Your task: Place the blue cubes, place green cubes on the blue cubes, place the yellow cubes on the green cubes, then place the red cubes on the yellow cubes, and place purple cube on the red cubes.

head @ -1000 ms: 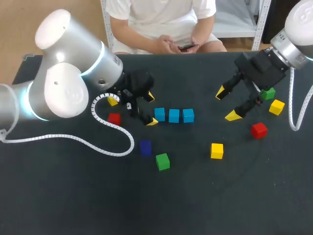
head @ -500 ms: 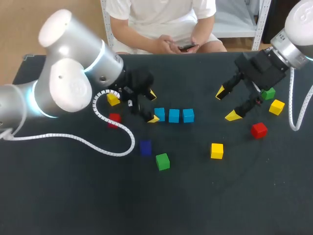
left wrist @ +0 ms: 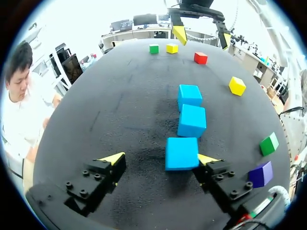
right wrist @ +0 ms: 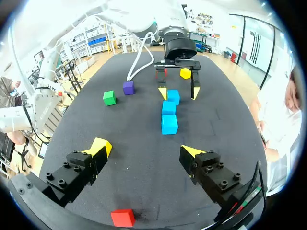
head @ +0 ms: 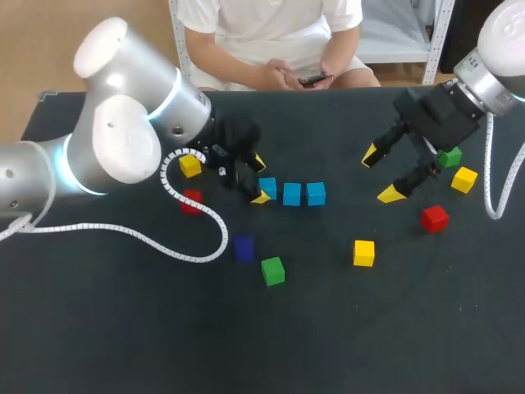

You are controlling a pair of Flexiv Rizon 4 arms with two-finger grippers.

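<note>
Standing wide open and holding nothing, the left gripper (head: 261,179) is set low around the end of the row of blue cubes (head: 292,194). This row lies near the middle of the table (head: 123,345), somewhat towards its far edge. In the left wrist view the end cube (left wrist: 182,153) is seen between the fingers, apparently pressed against one of them and well apart from the other.

A sideways shift of that arm is judged the main risk: the end cube could be dragged, so that the row is skewed or opened and the green cubes are later seated badly. A second risk is seen in the white cable (head: 197,238), which is draped on the table just beside a red cube (head: 191,200) and near the purple cube (head: 244,246); either could be swept aside if the arm is swung.

The left arm is brought in from the left edge, its fingers angled down along the row. The right arm is brought in from the far right corner. The right gripper (head: 381,174) is held above the table, spread wide and empty, near a green cube (head: 449,157) and a yellow cube (head: 464,179).
</note>
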